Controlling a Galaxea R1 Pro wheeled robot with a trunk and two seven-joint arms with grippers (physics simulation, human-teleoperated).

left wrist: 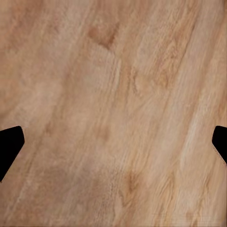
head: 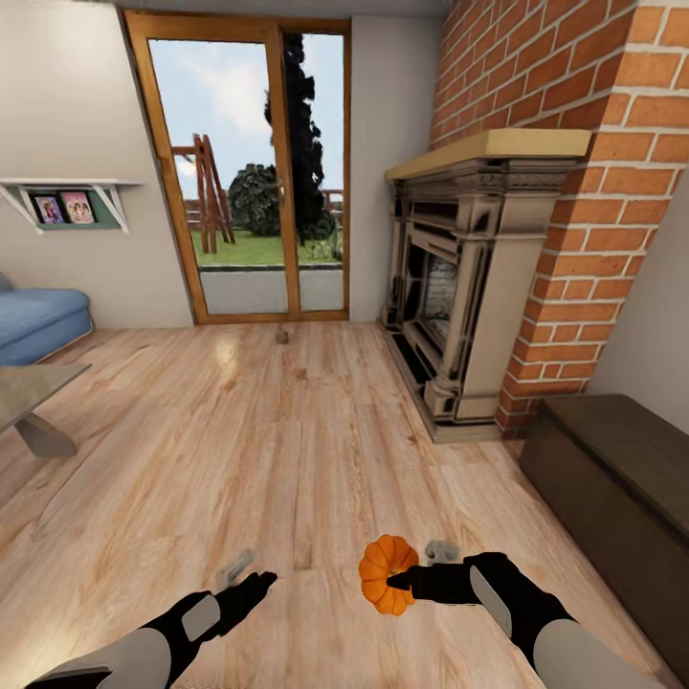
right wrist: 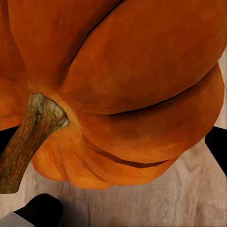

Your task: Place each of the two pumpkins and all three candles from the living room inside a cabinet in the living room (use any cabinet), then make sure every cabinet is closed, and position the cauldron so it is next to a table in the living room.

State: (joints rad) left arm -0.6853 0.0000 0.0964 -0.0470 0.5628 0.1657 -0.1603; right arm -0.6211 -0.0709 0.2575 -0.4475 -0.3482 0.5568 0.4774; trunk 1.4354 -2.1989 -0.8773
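An orange ribbed pumpkin [head: 387,572] hangs just above the wood floor, and my right gripper [head: 400,579] is shut on it. In the right wrist view the pumpkin [right wrist: 142,80] is very close, its brown stem to one side, with a dark fingertip [right wrist: 218,144] at its edge. My left gripper [head: 256,582] is open and holds nothing; its fingertips [left wrist: 9,142] stand wide apart over bare planks. A small grey candle [head: 282,336] stands on the floor by the glass door. Two small grey stubs, parts of my own grippers, show by my left hand [head: 234,566] and behind my right hand [head: 442,550]. The dark brown cabinet [head: 622,478] stands at the right, fronts shut.
The brick chimney with its grey fireplace [head: 459,287] stands right of centre, just beyond the cabinet. The grey-topped coffee table [head: 33,388] and a blue sofa [head: 38,321] are at the left edge. Open plank floor [head: 287,440] lies between them.
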